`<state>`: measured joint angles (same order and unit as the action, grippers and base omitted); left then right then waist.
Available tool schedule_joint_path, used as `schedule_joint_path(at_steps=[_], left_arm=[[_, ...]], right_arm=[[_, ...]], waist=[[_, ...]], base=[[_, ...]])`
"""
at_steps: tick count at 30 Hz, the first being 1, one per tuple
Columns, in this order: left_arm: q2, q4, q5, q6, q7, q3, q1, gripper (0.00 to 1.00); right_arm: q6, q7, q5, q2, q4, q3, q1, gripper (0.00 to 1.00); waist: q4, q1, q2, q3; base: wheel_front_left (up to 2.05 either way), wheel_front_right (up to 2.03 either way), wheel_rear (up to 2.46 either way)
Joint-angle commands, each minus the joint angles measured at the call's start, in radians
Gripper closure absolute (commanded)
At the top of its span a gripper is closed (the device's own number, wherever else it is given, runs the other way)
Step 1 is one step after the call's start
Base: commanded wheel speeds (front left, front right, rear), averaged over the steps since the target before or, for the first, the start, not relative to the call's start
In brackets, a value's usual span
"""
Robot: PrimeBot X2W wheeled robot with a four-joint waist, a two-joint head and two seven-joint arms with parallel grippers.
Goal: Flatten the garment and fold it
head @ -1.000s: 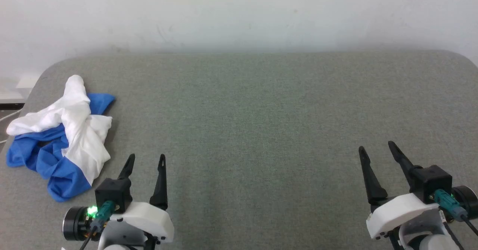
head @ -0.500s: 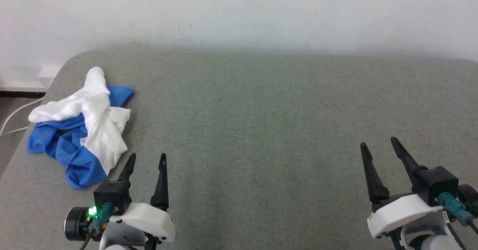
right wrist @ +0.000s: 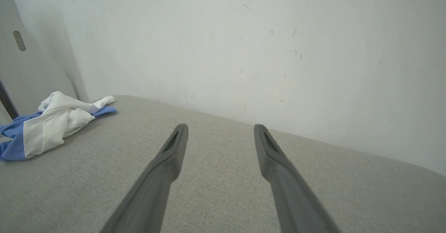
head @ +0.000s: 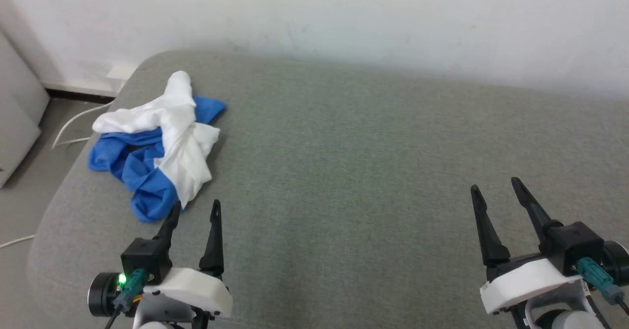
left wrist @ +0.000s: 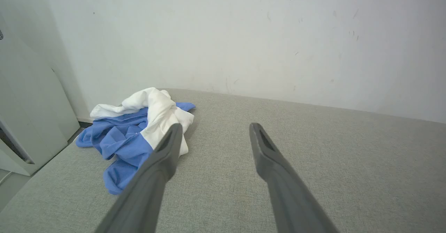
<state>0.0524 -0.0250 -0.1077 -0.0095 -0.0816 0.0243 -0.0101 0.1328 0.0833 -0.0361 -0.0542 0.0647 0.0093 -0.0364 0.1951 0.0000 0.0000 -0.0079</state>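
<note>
1. Left pincer [head: 195,205]: jaws spread wide, nothing between them. It hovers high over the bench [head: 344,171], tips near the garment [head: 182,147] at its blue edge. The left wrist view suggests no contact.
2. Right pincer [head: 494,185]: equally wide, empty, over bare bench on the right, well apart from the garment.
3. Garment: crumpled heap at the bench's far left corner, close to the rounded edge. White body is twisted across blue sleeves, with deep soft folds. One white lobe points toward the wall [head: 344,14]. Nothing is flattened yet.
4. Reading of the stance: both pincers point forward and stand open, ready to reach. The left is closer and probably goes first.
5. Heap sits off-centre. It likely needs carrying to the open middle, where there is room to spread it.
6. Bench cover: grey-green woven cloth, padded look, rounded corners. Cloth on cloth may drag, so lifting should beat sliding.
7. Fingers [left wrist: 156,167]: long, dark, tapering, slotted near the tips. They look fit to pinch a single layer.
</note>
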Motion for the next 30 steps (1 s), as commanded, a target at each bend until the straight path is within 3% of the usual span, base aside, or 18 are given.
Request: schedule_joint_path(at_steps=[1,30], left_arm=[[-0.001,-0.004,-0.009,-0.005,-0.012,0.002,0.016,0.00],[-0.001,0.004,-0.086,0.027,-0.073,0.034,0.021,0.00]], right_arm=[[-0.001,0.010,0.001,0.001,0.009,0.003,-0.006,0.00],[-0.001,0.043,-0.005,0.002,0.038,0.039,-0.009,0.00]], waist=[[0.040,0.0000,0.0000,0.001],[0.189,0.0000,0.0000,0.016]], base=[[0.00,0.00,0.00],[-0.09,-0.09,-0.09]])
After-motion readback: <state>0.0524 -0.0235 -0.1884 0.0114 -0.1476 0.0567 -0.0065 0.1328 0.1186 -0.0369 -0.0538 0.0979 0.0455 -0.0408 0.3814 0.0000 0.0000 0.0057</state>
